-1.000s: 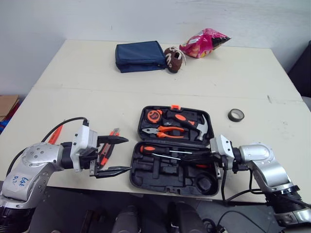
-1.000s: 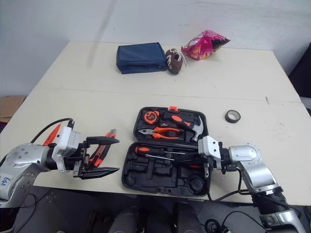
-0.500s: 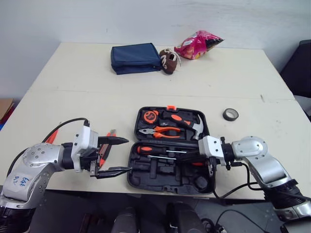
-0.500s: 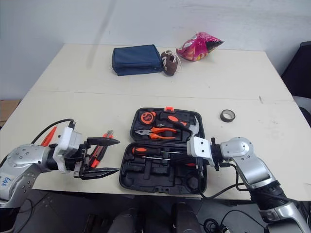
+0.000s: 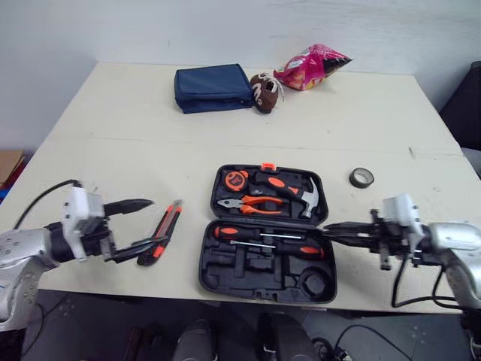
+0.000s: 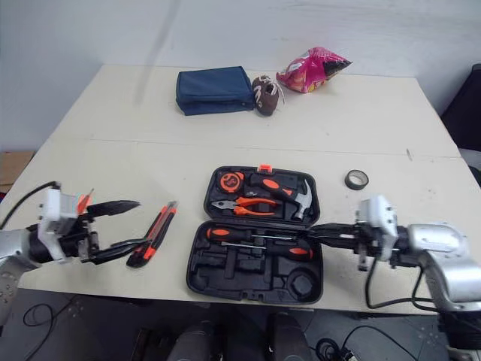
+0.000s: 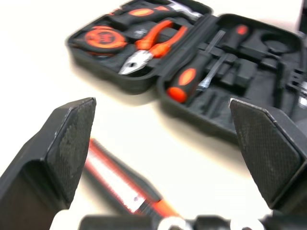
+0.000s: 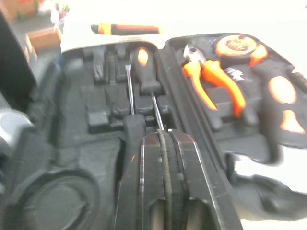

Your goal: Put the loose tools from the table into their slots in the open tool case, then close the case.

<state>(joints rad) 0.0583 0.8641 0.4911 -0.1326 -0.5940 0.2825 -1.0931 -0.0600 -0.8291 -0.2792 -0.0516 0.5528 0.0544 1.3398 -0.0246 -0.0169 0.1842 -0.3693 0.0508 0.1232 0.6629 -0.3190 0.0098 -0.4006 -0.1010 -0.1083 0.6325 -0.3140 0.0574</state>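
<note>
The tool case [image 5: 248, 268] lies open at the table's [image 5: 135, 143] near edge, its lid half holding a tape measure [image 5: 238, 179], pliers [image 5: 252, 204] and a hammer [image 5: 294, 191], its front half two screwdrivers [image 5: 259, 235] in dark moulded recesses that are hard to read. A utility knife [image 5: 161, 232] lies loose on the table just left of the case. The left end effector [image 5: 150, 222] gapes wide beside the knife; whether its lower finger touches it I cannot tell. An orange sliver [image 6: 81, 201] behind that wrist is too covered to name. The right end effector [image 5: 331, 226] is pinched closed on nothing, its tips at the case's right rim. Farther back sit a roll of tape [image 5: 361, 177] and a blue pouch [image 5: 213, 87]
</note>
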